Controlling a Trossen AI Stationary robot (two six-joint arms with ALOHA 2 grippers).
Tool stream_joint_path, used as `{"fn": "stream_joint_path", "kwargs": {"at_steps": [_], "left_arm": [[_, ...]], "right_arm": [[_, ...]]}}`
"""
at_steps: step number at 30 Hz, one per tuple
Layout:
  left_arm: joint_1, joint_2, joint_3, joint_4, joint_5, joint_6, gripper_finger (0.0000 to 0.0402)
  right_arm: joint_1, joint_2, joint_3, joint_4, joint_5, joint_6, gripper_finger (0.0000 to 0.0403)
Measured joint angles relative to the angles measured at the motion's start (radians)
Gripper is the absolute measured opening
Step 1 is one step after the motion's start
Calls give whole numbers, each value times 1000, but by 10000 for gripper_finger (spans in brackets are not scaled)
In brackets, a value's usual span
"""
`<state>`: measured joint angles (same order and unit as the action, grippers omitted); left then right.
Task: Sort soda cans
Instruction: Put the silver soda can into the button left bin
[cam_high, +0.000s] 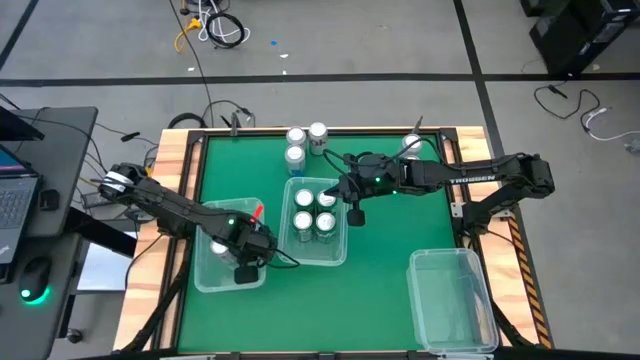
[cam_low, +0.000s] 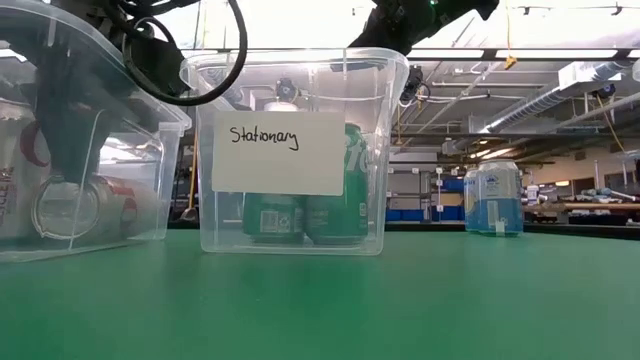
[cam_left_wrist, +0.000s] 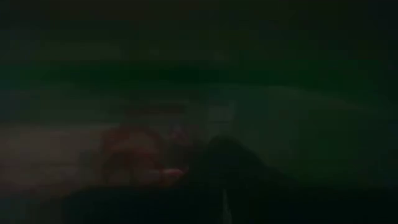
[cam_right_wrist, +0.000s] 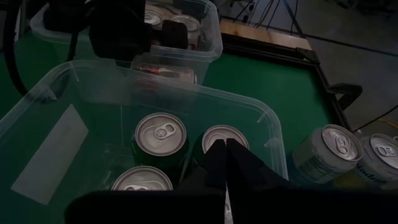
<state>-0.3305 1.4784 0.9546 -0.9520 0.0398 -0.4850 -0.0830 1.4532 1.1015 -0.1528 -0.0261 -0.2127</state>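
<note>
Right claw (cam_right_wrist: 227, 152) pinched together above green soda cans (cam_right_wrist: 160, 134) in middle bin (cam_right_wrist: 264, 118), left claw (cam_high: 245, 262) together, down inside neighbouring bin (cam_high: 205, 275).

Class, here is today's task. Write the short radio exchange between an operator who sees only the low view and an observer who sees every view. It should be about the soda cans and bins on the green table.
Operator: How many cans stand in the labelled bin?
Observer: Four cans, upright with their tops up, set two by two.
Operator: Is there a bin I cannot see?
Observer: Yes, a third bin sits by the table's right edge, outside your frame. No cans show in it.
</note>
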Motion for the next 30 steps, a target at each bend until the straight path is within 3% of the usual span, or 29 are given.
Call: {"fn": "stream_joint_path", "kwargs": {"at_steps": [19, 30], "left_arm": [[1, 5, 155, -314, -193, -1, 1], [5, 2, 271, -496, -395, -19, 1]], "right_arm": [[0, 0, 0, 2, 8, 0, 0], [0, 0, 0, 2, 10, 0, 0]]}}
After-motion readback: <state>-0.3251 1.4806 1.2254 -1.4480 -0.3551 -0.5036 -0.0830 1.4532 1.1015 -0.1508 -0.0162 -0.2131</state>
